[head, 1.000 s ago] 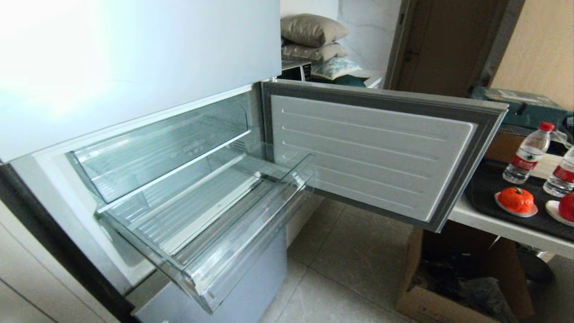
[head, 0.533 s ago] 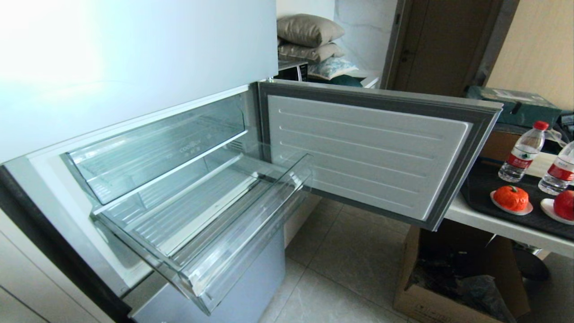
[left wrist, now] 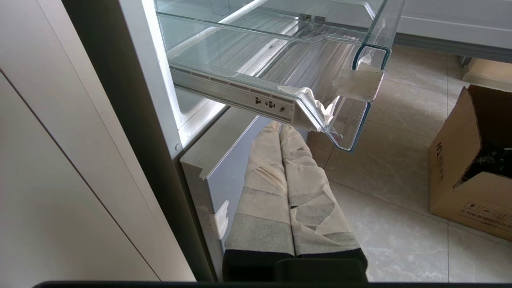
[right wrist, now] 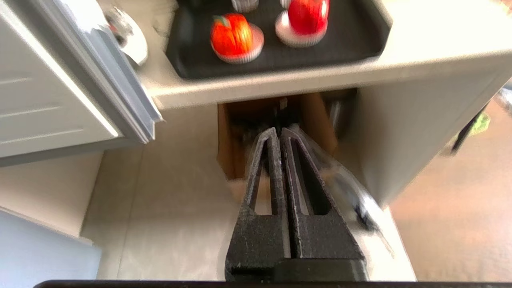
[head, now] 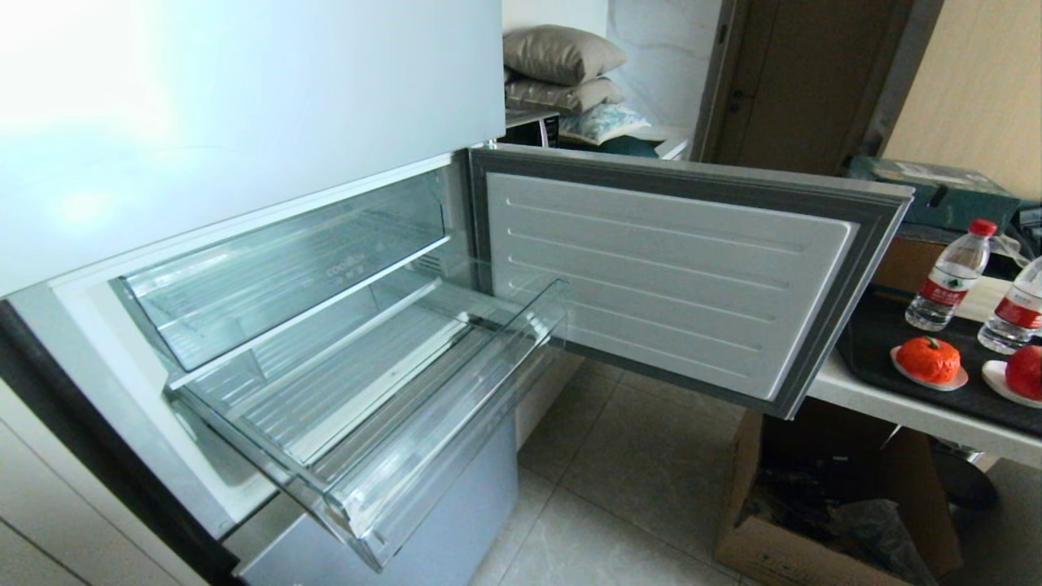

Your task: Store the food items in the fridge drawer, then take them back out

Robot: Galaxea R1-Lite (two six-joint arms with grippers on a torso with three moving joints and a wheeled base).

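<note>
Two food items, the pumpkin (head: 931, 360) and the red ball (head: 1026, 372), sit on a black tray (head: 887, 342) on the tabletop (head: 895, 404). The fridge drawer (head: 358, 407) stands pulled out. Both the left pincer (left wrist: 280, 130) and the right pincer (right wrist: 279, 134) are pressed together, holding nothing.

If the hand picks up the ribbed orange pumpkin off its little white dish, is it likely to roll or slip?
The pumpkin looks round, so it could probably roll if nudged off its dish. Its ribbed sides may give some purchase. The glossy highlights suggest a smooth skin, so a light pinch might slip.
</note>
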